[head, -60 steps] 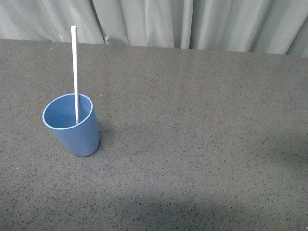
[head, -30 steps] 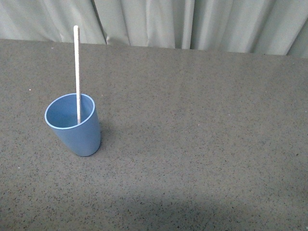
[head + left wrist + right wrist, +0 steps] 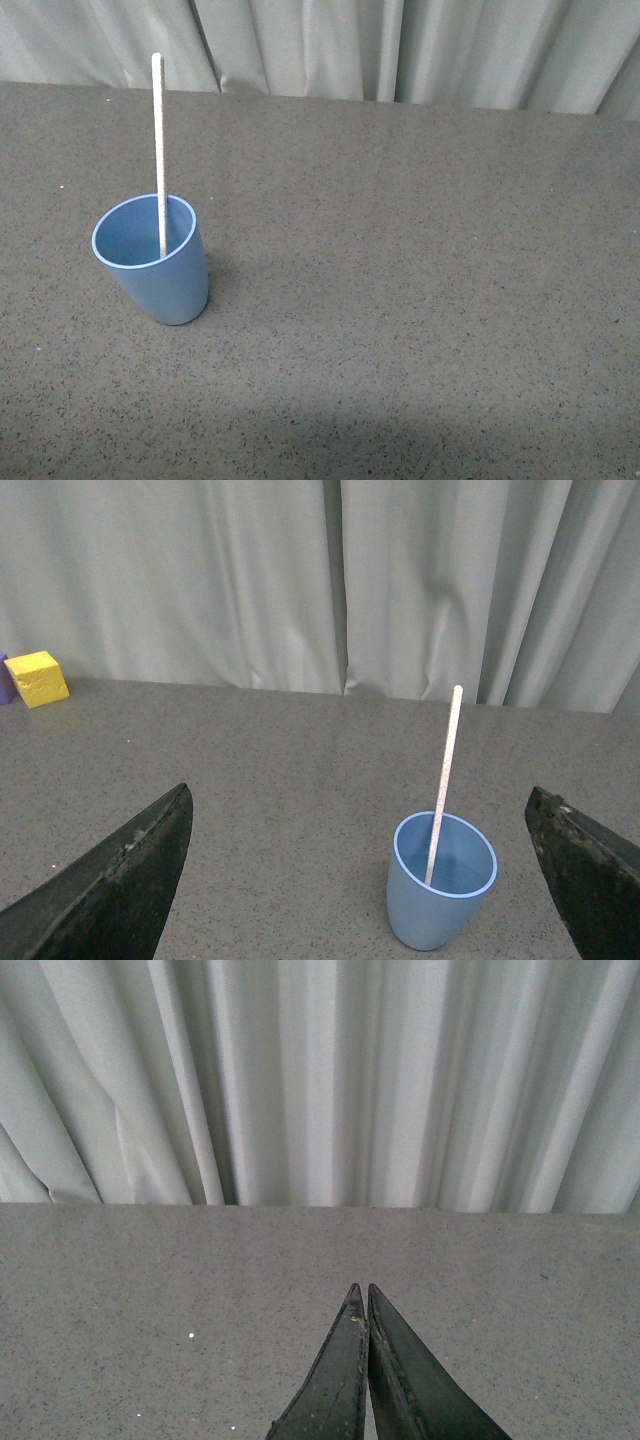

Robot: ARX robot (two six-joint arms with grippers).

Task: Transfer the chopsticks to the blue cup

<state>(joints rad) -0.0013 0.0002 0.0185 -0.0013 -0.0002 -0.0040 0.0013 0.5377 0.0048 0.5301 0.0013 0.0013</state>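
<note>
Chopstick [image 3: 158, 150] stood in blue cup [image 3: 160, 275] on tabletop [image 3: 420, 280]; yellow block [image 3: 37, 678] far off. Left claw [image 3: 360, 880] spread wide, empty; right claw [image 3: 365, 1305] closed, empty.

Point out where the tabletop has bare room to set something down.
Nearly everywhere: the table is bare from the blue cup, which holds the chopstick, across to the right and back to the curtain. A yellow block occupies one far edge.

one blue cup [image 3: 152, 262] stands on the surface [image 3: 420, 300]. one chopstick [image 3: 158, 150], a single cream-white stick, stands inside it. one yellow block [image 3: 37, 678] sits far off near the curtain [image 3: 330, 580], with the sliver of one purple thing [image 3: 4, 680] just beside it. two end effectors show: the left end effector [image 3: 360, 880] and the right end effector [image 3: 366, 1380].
</note>
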